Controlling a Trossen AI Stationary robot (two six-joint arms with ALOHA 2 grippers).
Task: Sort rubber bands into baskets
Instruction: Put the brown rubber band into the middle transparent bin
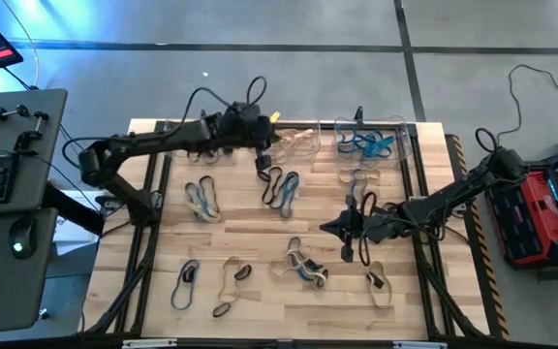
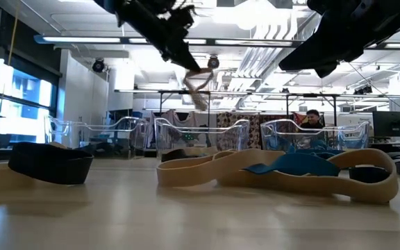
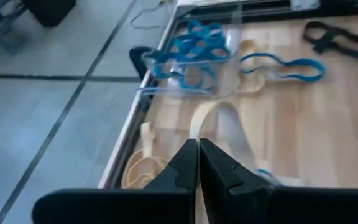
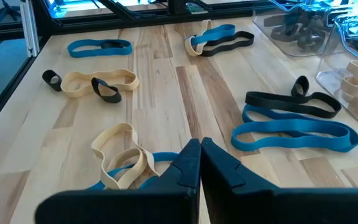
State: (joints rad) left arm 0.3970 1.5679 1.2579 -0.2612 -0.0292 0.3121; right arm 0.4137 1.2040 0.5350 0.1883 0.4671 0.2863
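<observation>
Left wrist view shows the left jaws (image 3: pixel 198 163) pressed together on a tan band (image 3: pixel 219 127), whose loop hangs out past the tips. In the high view these jaws (image 1: pixel 265 161) sit over the left part of the middle basket (image 1: pixel 296 139), which holds tan bands; in the low view the tan loop (image 2: pixel 198 80) dangles in the air above that basket's rim (image 2: pixel 201 131).

The right jaws (image 4: pixel 199 163) are closed together with nothing between them. In the high view they (image 1: pixel 329 229) hover over the tabletop (image 1: pixel 250 242) well on the near side of the middle basket, toward the right arm's side, with a tan-and-blue tangle of bands (image 1: pixel 301 269) just beyond the tips.

The blue-band basket (image 1: pixel 376 141) stands beside the middle basket on the right arm's side; the third basket (image 1: pixel 190 142) stands beside it on the left arm's side, mostly under the left arm. A black-and-blue pair of bands (image 1: pixel 279 186) lies just near the middle basket, and more loose rubber bands (image 1: pixel 201 198) are scattered farther from it across the wood.
</observation>
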